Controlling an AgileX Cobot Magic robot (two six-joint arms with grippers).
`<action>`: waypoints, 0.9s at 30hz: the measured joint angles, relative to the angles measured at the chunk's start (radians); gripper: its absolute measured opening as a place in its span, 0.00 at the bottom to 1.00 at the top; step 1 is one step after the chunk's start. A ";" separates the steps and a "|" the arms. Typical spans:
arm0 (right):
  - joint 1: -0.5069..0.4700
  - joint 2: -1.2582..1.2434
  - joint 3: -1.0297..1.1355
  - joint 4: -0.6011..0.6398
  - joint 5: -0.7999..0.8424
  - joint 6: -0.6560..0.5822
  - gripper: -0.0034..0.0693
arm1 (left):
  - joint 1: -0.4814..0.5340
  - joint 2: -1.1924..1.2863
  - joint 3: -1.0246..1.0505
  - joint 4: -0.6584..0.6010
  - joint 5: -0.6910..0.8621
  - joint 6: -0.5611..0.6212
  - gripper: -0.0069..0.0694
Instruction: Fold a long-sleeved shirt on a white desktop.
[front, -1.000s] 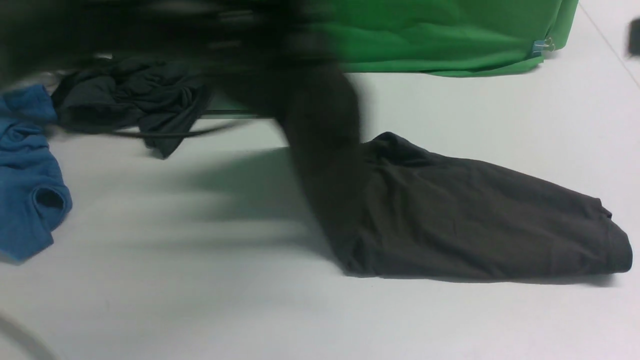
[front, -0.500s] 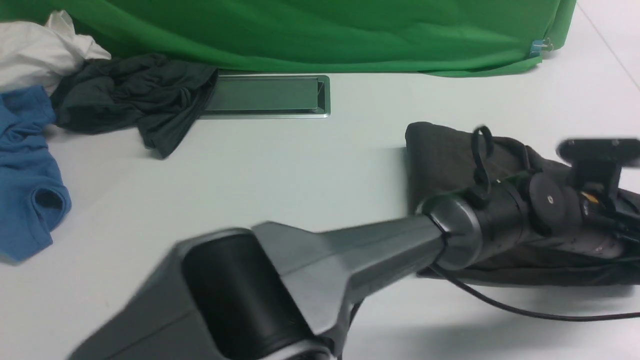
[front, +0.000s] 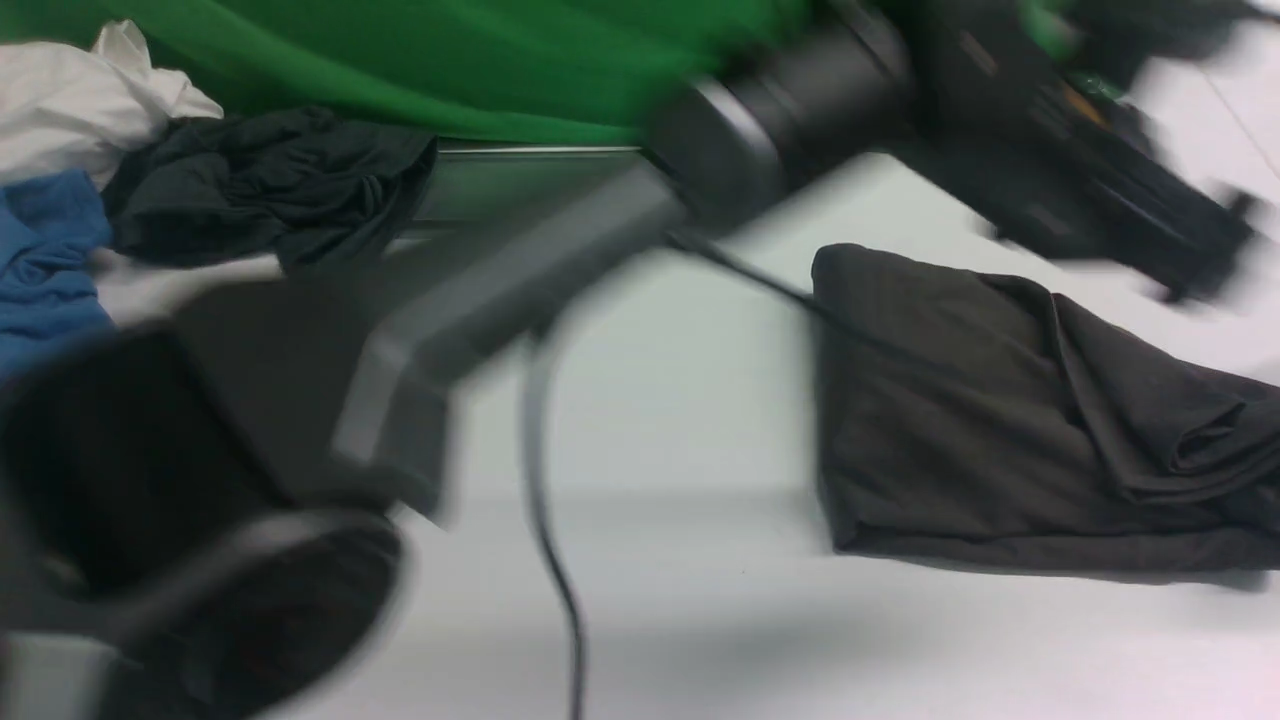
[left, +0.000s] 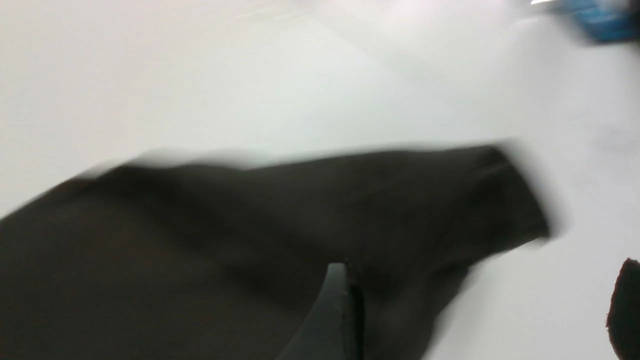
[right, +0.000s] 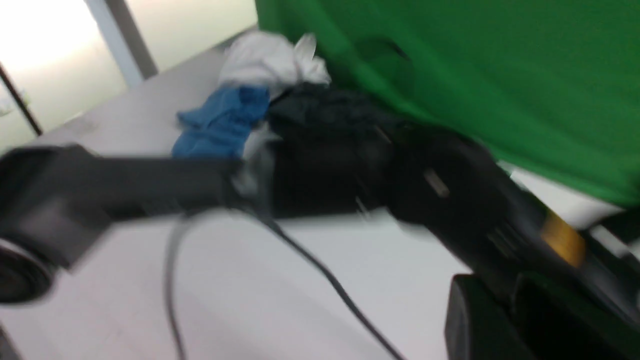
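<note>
Left end effector (front: 1190, 255) shows in the front view as a blur above the far edge of the long-sleeved shirt (front: 980, 430), which lies folded on the right of the white surface (front: 680, 420), its right side rumpled. In the left wrist view its fingers (left: 336, 310) stand wide apart and empty over dark cloth. In the right wrist view the right end effector (right: 505, 320) is too blurred to judge. A fold appears laid down; the next move calls for regripping an edge and flattening the rumple.
</note>
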 joint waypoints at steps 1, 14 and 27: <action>0.000 0.000 0.001 -0.041 -0.001 0.013 0.26 | 0.045 -0.015 0.000 0.054 0.072 -0.063 1.00; 0.001 0.096 0.159 -0.217 0.002 0.182 0.59 | 0.226 0.102 0.197 -0.071 0.245 -0.203 1.00; 0.001 0.122 0.219 -0.227 -0.082 0.155 0.57 | 0.231 0.219 0.206 -0.366 0.153 0.004 0.69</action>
